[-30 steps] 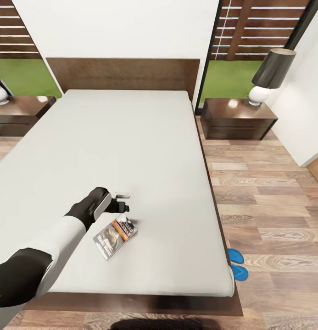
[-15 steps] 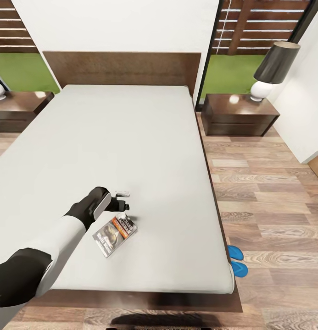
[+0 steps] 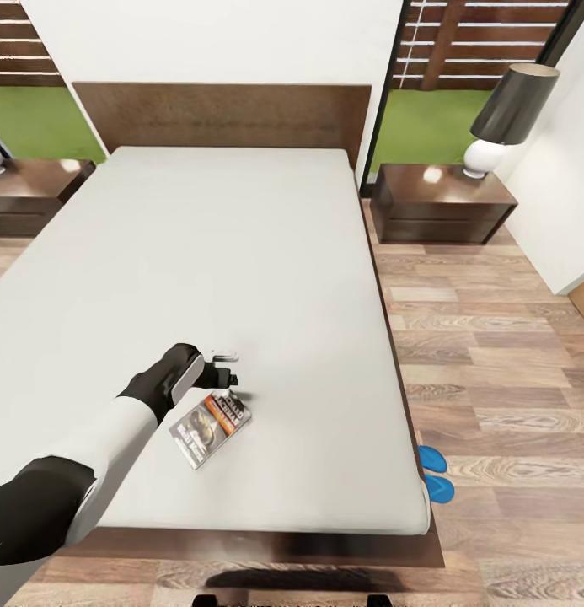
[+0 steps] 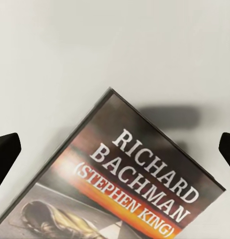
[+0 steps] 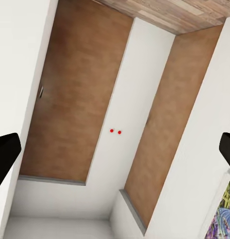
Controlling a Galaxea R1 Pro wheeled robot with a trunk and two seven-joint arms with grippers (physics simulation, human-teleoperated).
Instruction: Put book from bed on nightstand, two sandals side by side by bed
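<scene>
The book [image 3: 209, 430] lies flat on the bed's light-grey mattress [image 3: 241, 253], near the foot end, its cover with white lettering facing up. My left gripper [image 3: 227, 376] hangs just above the book's far end, open and holding nothing. In the left wrist view the book [image 4: 130, 194] lies below and between the widely spread black fingertips [image 4: 5, 155] of that gripper [image 4: 115, 152]. The two blue sandals [image 3: 433, 460] [image 3: 441, 488] lie on the floor by the bed's right foot corner, partly tucked under the frame. My right gripper [image 5: 115, 152] is open and points at white walls and brown doors.
A dark nightstand [image 3: 443, 204] with a black-shaded lamp [image 3: 506, 118] stands right of the headboard. Another nightstand [image 3: 30, 192] stands at the left. Wood-plank floor [image 3: 494, 354] runs along the bed's right side. A white wall [image 3: 561, 211] closes the far right.
The whole picture has shifted, so the camera moved. My left gripper now sits closer over the book's far end. The book and the sandals lie where they were.
</scene>
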